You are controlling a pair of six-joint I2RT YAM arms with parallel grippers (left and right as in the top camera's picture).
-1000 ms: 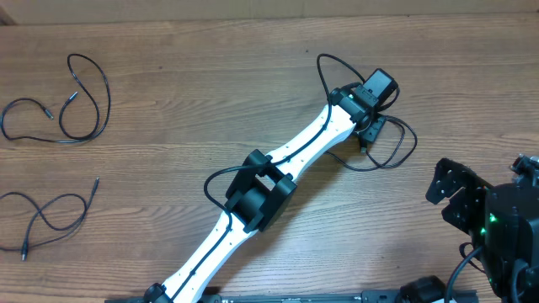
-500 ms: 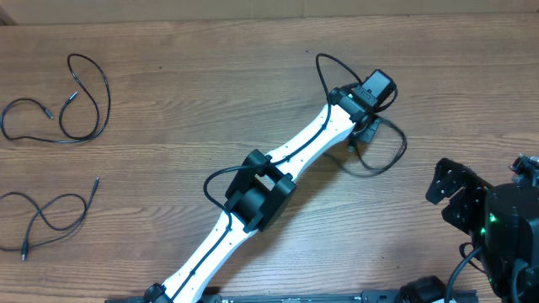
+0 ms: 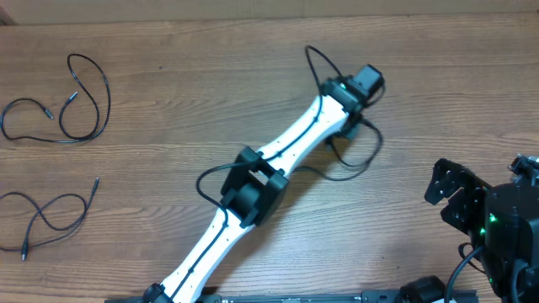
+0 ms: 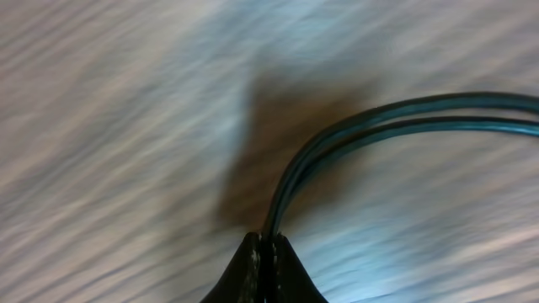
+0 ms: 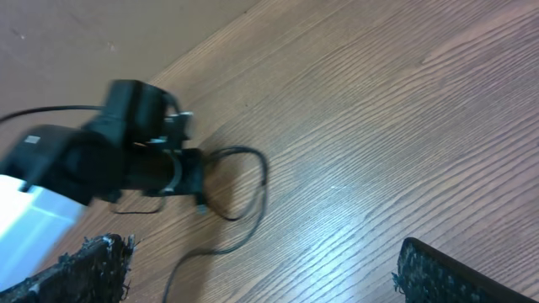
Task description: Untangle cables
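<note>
One thin black cable [image 3: 364, 156] lies looped on the wood under my left arm's far end. My left gripper [image 3: 352, 135] is shut on it. In the left wrist view its fingertips [image 4: 253, 257] pinch two strands of that cable [image 4: 404, 118], which curve up and to the right. Two other cables lie apart at the far left, one [image 3: 80, 97] looped above the other [image 3: 50, 215]. My right gripper [image 5: 261, 278] is open and holds nothing. From it I see the held cable's loop [image 5: 257, 181] and the left gripper [image 5: 199, 200].
The white left arm [image 3: 253, 189] runs diagonally from the bottom edge to the upper middle of the wooden table [image 3: 185, 135]. The right arm [image 3: 497, 219] sits at the lower right corner. A tan wall borders the table's far edge.
My left gripper has shut on the cable and moved left and slightly back, dragging the loop with it. The right arm and the two left cables have stayed still.
</note>
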